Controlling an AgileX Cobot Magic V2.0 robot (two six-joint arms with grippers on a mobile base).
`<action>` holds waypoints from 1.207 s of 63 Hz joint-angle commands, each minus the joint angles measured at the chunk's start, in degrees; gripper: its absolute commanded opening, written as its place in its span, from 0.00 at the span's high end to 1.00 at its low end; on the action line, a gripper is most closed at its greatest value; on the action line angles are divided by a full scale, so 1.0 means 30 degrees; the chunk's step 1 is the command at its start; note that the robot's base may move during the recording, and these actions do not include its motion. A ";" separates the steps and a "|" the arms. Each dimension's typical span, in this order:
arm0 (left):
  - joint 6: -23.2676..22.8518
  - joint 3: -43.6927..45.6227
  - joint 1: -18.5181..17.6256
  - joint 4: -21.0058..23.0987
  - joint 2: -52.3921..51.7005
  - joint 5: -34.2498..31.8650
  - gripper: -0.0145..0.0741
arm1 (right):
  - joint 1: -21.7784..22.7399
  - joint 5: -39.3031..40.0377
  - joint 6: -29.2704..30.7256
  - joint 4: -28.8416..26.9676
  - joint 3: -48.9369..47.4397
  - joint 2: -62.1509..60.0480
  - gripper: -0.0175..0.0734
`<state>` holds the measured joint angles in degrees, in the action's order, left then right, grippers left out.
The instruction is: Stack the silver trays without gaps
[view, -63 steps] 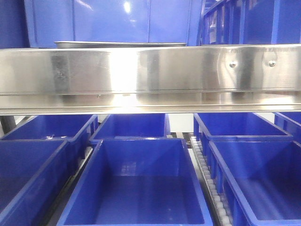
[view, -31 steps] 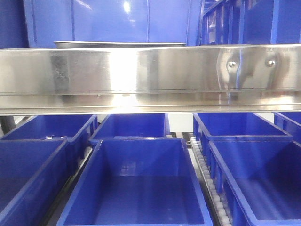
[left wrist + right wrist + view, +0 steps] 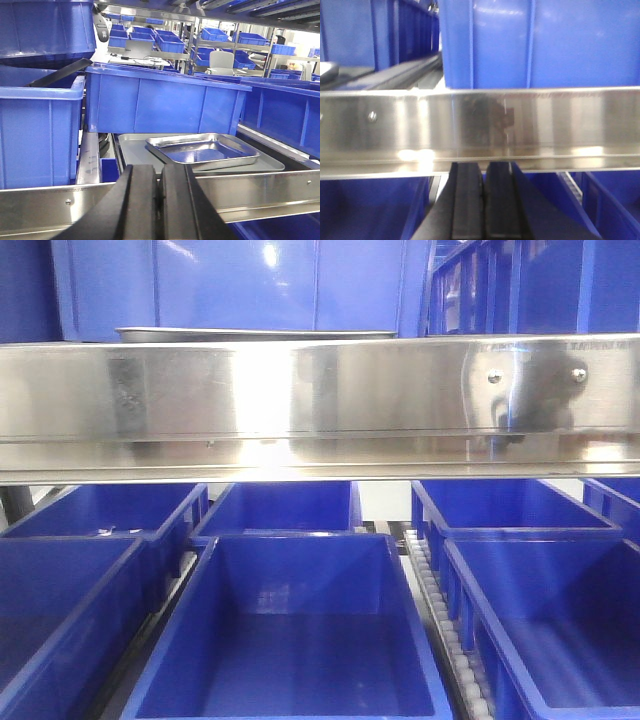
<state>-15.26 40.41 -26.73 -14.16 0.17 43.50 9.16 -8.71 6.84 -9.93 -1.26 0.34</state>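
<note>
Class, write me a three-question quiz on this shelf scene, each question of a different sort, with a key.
1. True or false: the small silver tray sits square and flush inside the larger silver tray.
2. Multiple choice: the left claw is A) wide open, B) shut with nothing between its fingers, C) shut on a tray.
3. Fill in: behind the trays stands a blue ____.

Key:
1. False; it lies skewed, one corner over the rim.
2. B.
3. Bin.

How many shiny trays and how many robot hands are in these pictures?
Silver trays: 2, the small tray lying on the large tray
Robot hands: 2, the left hand and the right hand
Total: 4
</note>
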 commanded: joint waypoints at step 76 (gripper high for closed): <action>-0.0096 -0.0036 0.0052 0.0083 -0.0056 -0.0263 0.86 | -0.1130 0.0895 -0.0941 0.1197 0.0420 -0.0113 0.89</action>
<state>-15.26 40.41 -26.73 -14.16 0.17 43.50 5.87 -7.71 4.05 -5.98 0.03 0.34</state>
